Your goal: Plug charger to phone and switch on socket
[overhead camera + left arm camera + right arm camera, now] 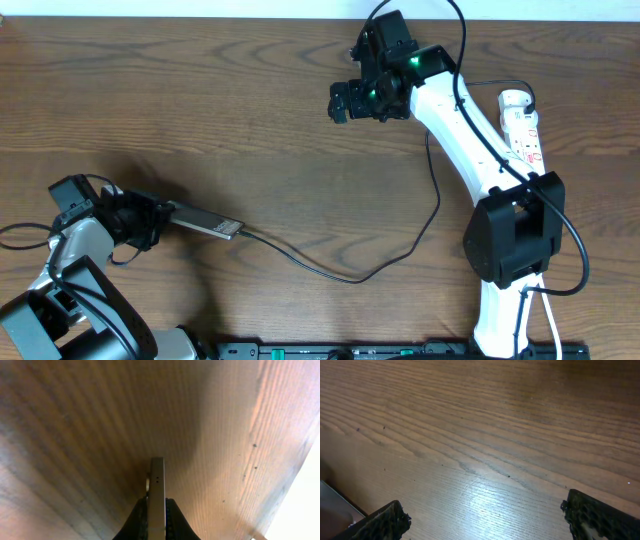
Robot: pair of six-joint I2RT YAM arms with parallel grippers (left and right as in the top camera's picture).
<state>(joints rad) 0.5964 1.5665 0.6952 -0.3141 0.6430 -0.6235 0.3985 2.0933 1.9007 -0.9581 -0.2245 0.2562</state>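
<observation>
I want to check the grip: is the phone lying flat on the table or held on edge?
On edge: the phone shows only its thin side to the wrist camera, clamped in the shut left gripper.

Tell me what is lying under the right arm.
The white socket shows its far end and red marks beside the arm; its near end is covered by the black joint housing. The charger cable runs under the arm and comes out beyond it to the socket's far end.
</observation>
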